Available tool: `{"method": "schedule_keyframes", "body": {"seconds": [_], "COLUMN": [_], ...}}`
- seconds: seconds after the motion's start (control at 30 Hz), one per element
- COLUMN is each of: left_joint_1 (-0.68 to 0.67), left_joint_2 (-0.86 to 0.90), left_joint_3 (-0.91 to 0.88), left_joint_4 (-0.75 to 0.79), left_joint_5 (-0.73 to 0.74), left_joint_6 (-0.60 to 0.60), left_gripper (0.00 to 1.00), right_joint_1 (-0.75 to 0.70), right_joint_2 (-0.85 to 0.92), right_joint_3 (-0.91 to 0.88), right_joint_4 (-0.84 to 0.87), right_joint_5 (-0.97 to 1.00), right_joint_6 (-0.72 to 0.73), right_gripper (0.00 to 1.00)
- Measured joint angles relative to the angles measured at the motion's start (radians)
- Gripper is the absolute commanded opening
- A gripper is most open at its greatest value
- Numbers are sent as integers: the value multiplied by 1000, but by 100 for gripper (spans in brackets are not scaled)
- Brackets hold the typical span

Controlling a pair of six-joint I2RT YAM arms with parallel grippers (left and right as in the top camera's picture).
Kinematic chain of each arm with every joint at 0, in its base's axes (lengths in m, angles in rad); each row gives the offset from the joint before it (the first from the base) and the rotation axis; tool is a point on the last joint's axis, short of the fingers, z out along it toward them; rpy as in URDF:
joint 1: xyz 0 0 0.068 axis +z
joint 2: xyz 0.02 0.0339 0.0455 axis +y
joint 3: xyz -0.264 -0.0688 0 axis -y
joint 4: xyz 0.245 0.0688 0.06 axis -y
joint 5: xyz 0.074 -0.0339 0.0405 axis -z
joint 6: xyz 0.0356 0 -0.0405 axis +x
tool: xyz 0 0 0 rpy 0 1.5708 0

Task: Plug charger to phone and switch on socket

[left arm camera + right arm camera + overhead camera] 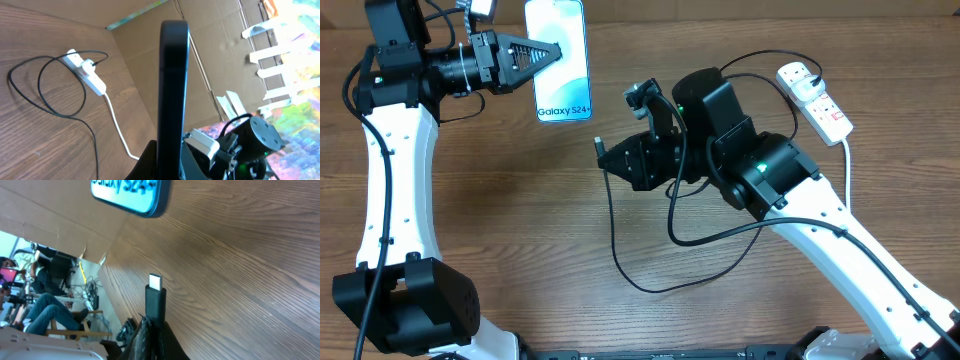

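My left gripper [552, 52] is shut on the phone [560, 60], which shows its blue-cyan screen with "Galaxy S24" text at the top middle. In the left wrist view the phone [172, 90] stands edge-on between my fingers [172, 165]. My right gripper [610, 158] is shut on the charger's connector [599, 148], below and right of the phone, apart from it. In the right wrist view the connector tip [156, 292] points toward the phone's end [135, 195]. The black cable [650, 250] loops on the table to a plug in the white socket [815, 100] at the right.
The socket's thick white cord [847, 160] runs down past my right arm. In the left wrist view the socket [87, 72] lies by a cardboard wall [165, 75]. The cable loop lies in front of my right arm.
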Motion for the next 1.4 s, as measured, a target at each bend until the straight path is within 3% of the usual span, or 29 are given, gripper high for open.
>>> {"method": "schedule_keyframes", "body": {"seconds": [0.4, 0.9, 1.4], "left_joint_1": [0, -86, -87], "left_joint_2": [0, 0, 0], "left_joint_3": [0, 0, 0], "left_joint_4": [2, 1, 1], "left_joint_5": [3, -37, -90], "left_joint_6": [-50, -46, -46], "left_gripper": [4, 4, 4], "right_joint_1": [48, 53, 60], "right_joint_2": [0, 0, 0], "right_joint_3": [0, 0, 0], "right_joint_4": [77, 87, 62], "right_joint_5": [80, 105, 164], "right_joint_6": [104, 122, 126], "right_gripper": [4, 4, 4]}}
